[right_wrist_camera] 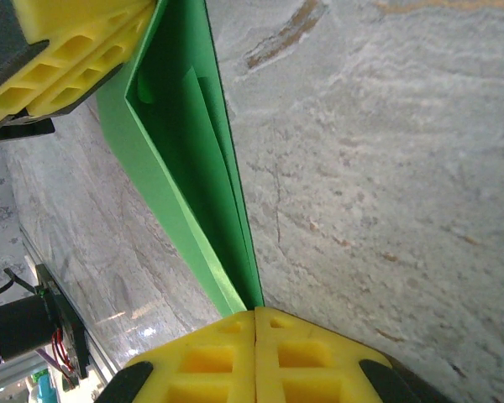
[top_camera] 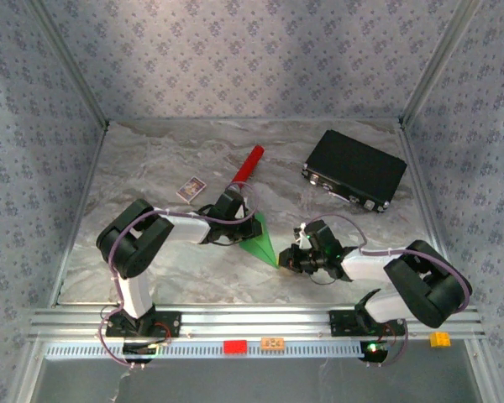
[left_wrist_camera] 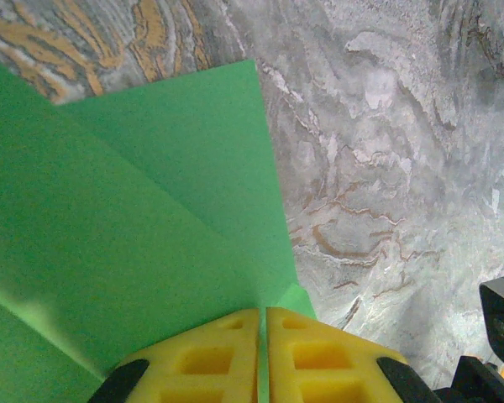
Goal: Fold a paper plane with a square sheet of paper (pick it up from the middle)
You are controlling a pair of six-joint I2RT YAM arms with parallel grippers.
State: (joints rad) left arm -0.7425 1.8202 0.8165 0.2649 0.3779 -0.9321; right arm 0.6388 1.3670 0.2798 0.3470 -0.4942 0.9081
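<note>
Near side of the red tube (top_camera: 248, 164), the folded green paper (top_camera: 260, 242) is held at both ends: left hand (left_wrist_camera: 262, 353) clamped on its wide end, right hand (right_wrist_camera: 256, 353) on its tip. If they pull apart, it may tear

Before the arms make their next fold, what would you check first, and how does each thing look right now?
1. Left tool gripping the green paper: ok, its pads are shut on the wide end.
2. Right tool gripping the paper: ok, shut on the narrow, pointed end.
3. Layers pressed flat: not ok, in the right wrist view they gape apart between the two tools.
4. Creases straight and even: cannot tell.
5. Red cylinder and black case out of the way: ok, both lie apart from the paper, farther back.
</note>
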